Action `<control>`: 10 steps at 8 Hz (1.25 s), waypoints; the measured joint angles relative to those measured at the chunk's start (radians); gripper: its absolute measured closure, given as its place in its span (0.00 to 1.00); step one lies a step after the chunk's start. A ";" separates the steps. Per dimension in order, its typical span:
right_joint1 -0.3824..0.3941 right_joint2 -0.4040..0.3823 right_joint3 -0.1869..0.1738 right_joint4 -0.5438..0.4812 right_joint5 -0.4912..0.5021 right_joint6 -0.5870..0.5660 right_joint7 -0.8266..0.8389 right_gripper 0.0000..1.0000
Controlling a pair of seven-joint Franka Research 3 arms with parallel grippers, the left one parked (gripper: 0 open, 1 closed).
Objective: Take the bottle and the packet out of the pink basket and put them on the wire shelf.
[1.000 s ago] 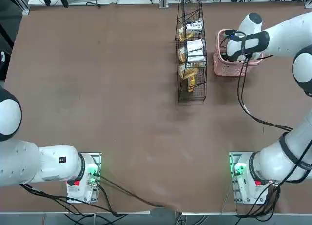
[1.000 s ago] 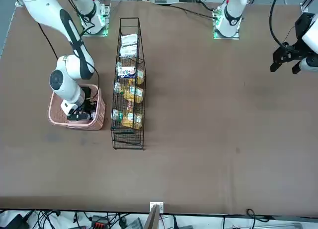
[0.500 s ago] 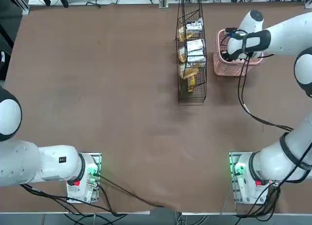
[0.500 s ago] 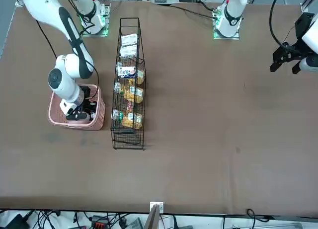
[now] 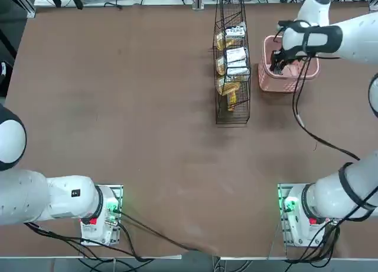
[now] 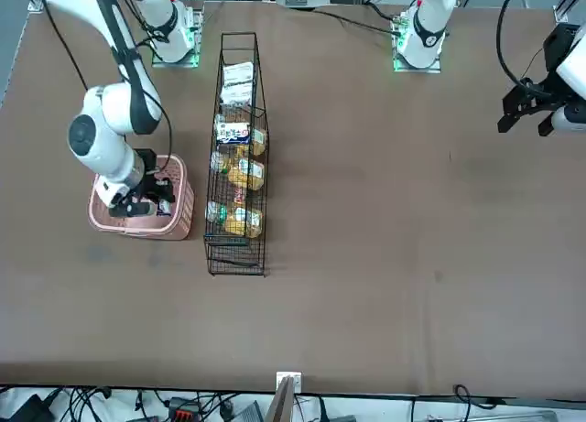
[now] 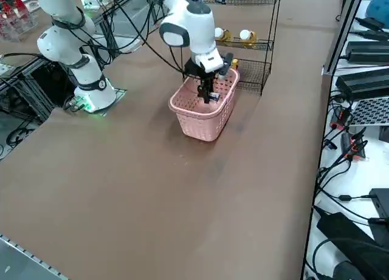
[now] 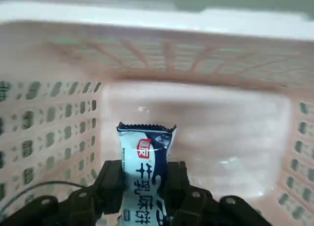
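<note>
Packet: white packet (image 8: 146, 172) with dark print, clamped lengthwise between the two fingers (image 8: 112, 179) of the right tool (image 8: 145, 183); its free end sticks out past the fingertips, over the basket floor.
Right tool: closed on the packet; it hangs inside the mouth of the pink basket (image 5: 267, 78), seen from overhead at (image 5: 277, 62), from the front at (image 6: 151, 202) and from the side at (image 7: 206, 93).
Pink basket: stands on the brown counter (image 5: 147, 124), just beside the wire shelf, on the robot's right of it; lattice walls and pale floor show in the wrist view (image 8: 44, 118).
Wire shelf: tall black rack (image 5: 232, 110) lying along the counter between the basket and the counter's middle; several tiers already carry white packets and yellow bottles (image 6: 240, 175).
Bottle: cannot tell whether one lies in the basket; the basket floor visible around the packet shows none.
Right arm: reaches from its base (image 5: 298, 216) across the counter to the basket.
</note>
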 joint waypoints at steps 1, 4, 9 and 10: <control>-0.004 -0.027 -0.004 0.015 -0.001 -0.052 0.000 0.55; -0.013 -0.111 -0.009 0.075 -0.003 -0.215 -0.001 0.55; -0.014 -0.178 -0.005 0.419 -0.005 -0.641 -0.006 0.55; -0.011 -0.177 0.010 0.485 -0.006 -0.682 -0.013 0.55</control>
